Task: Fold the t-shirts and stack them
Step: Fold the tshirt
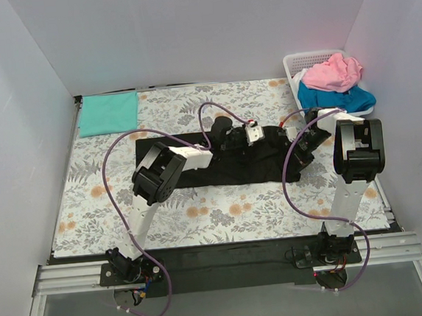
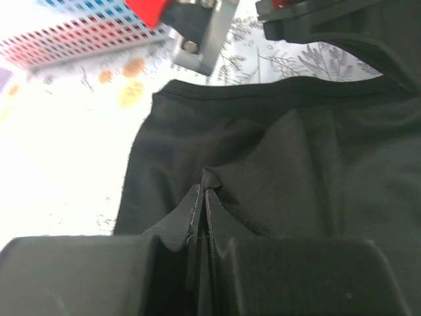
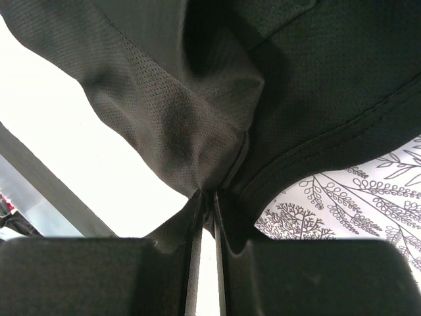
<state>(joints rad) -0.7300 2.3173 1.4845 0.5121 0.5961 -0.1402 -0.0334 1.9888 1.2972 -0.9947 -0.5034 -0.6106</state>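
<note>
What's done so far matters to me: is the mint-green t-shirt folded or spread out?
Folded: the mint-green t-shirt lies as a compact rectangle, no sleeves showing, at the table cloth's far left corner.

Top cam, high at near edge, looks down on whole table [image 1: 223,209]; wrist cams (tight close-ups) sight past left end effector [image 2: 202,191] & right end effector [image 3: 206,195]; all 3 share black t-shirt [image 1: 249,166].

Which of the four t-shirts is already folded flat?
The mint-green t-shirt, a neat rectangle at the table cloth's far left corner. The black t-shirt lies stretched out in the middle; the pink t-shirt and blue t-shirt sit crumpled in the basket.
</note>
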